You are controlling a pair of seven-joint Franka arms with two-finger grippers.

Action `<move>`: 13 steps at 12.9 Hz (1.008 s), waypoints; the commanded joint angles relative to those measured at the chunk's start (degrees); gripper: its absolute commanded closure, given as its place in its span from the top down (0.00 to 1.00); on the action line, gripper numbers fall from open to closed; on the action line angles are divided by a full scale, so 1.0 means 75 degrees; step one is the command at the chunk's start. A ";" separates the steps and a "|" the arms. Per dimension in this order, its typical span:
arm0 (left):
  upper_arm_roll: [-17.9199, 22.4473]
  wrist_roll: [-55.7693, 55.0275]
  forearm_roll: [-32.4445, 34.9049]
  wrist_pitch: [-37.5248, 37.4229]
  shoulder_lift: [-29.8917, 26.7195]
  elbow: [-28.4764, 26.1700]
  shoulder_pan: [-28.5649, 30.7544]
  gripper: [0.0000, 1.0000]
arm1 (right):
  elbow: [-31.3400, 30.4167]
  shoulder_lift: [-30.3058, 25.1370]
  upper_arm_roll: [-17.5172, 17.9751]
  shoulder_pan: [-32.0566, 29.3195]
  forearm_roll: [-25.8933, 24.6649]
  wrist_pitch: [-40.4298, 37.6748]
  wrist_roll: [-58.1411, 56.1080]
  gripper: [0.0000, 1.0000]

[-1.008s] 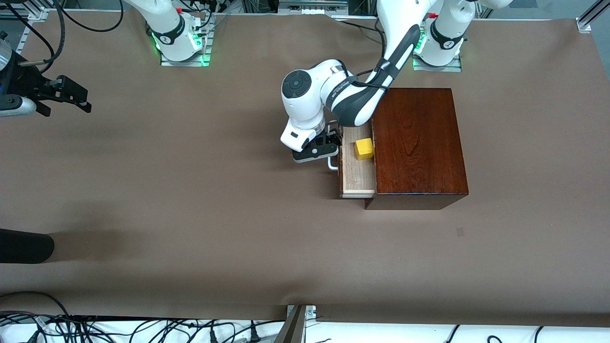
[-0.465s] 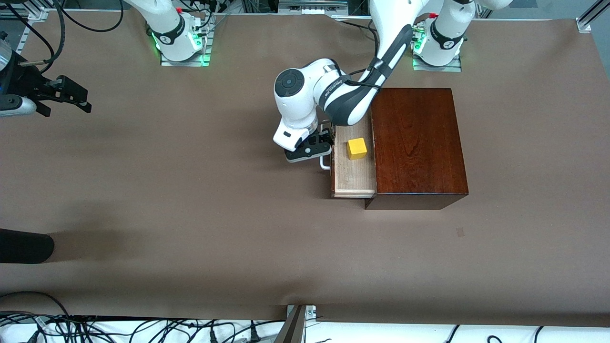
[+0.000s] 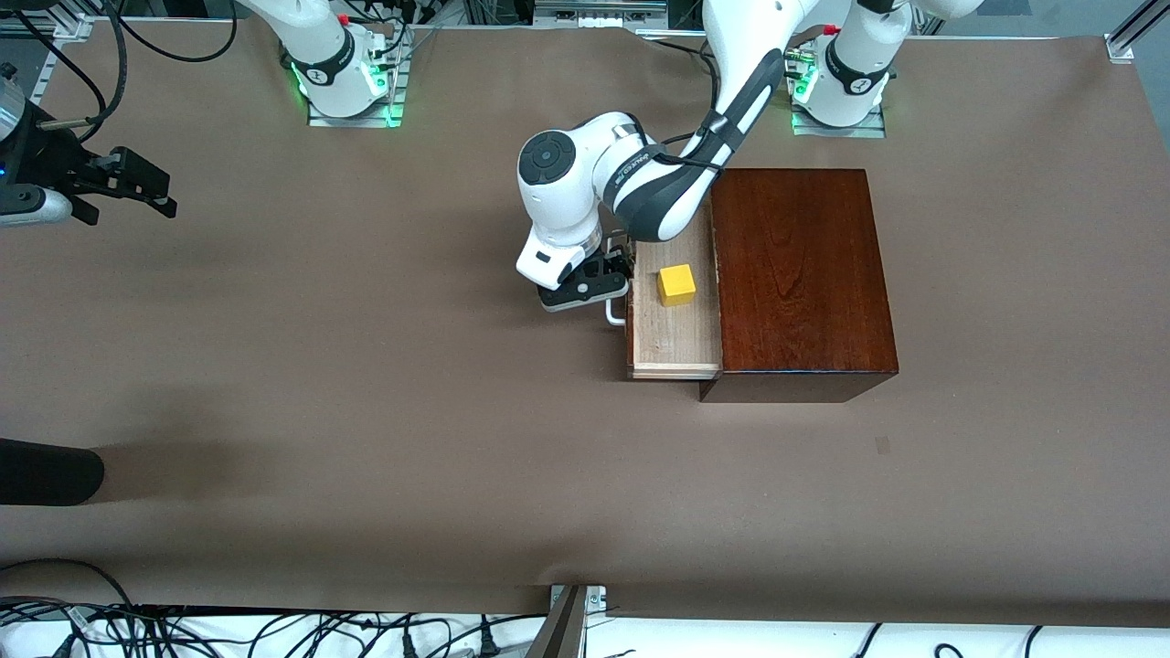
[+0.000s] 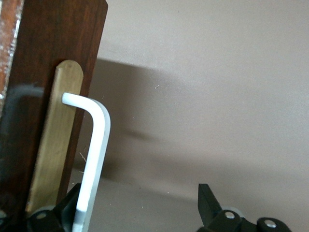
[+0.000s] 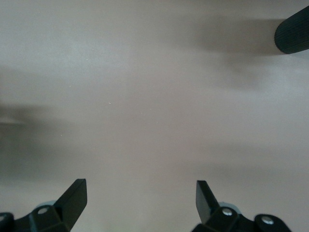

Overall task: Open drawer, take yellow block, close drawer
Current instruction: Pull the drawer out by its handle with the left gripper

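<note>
— What does the table look like?

— A brown-covered table point(image 3: 366, 411) with a dark reddish-brown wooden box point(image 3: 800, 274) toward the left arm's end. Cables run along the edge nearest the front camera.

— And the drawer?

— The drawer point(image 3: 672, 343) stands partly pulled out of the box, toward the right arm's end, its pale wood floor showing. The yellow block point(image 3: 676, 284) sits inside it, on that floor, close to the box's edge.

— Where is the left gripper?

— The left gripper point(image 3: 603, 294) is at the drawer's front, at the white loop handle point(image 4: 94, 159). In the left wrist view its fingers point(image 4: 207, 205) stand wide apart, one on each side of the handle, with the handle just beside one of them; whether that finger touches it I cannot tell.

— The right one?

— The right gripper point(image 3: 137, 183) waits over bare table at the right arm's end, well apart from the box. Its jaws are spread wide with nothing between them, as the right wrist view shows.
</note>
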 commanded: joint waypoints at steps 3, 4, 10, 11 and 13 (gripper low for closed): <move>-0.0050 -0.0257 -0.0377 0.0232 0.0313 0.0489 -0.0260 1.00 | 0.0036 0.0005 -0.0030 0.0050 -0.0077 0.0012 -0.0118 1.00; -0.0038 -0.0257 -0.0365 -0.0036 0.0231 0.0489 -0.0260 1.00 | 0.0036 0.0005 -0.0030 0.0050 -0.0077 0.0012 -0.0118 1.00; -0.0073 -0.0210 -0.0353 -0.1560 -0.0542 0.0489 -0.0213 1.00 | 0.0047 0.0005 -0.0030 0.0050 -0.0077 0.0024 -0.0118 1.00; -0.0085 -0.0198 -0.0353 -0.1725 -0.0648 0.0489 -0.0202 1.00 | 0.0047 0.0005 -0.0030 0.0050 -0.0077 0.0024 -0.0118 1.00; -0.0097 -0.0024 -0.0376 -0.2053 -0.0940 0.0501 -0.0155 1.00 | 0.0047 0.0005 -0.0030 0.0050 -0.0077 0.0024 -0.0118 1.00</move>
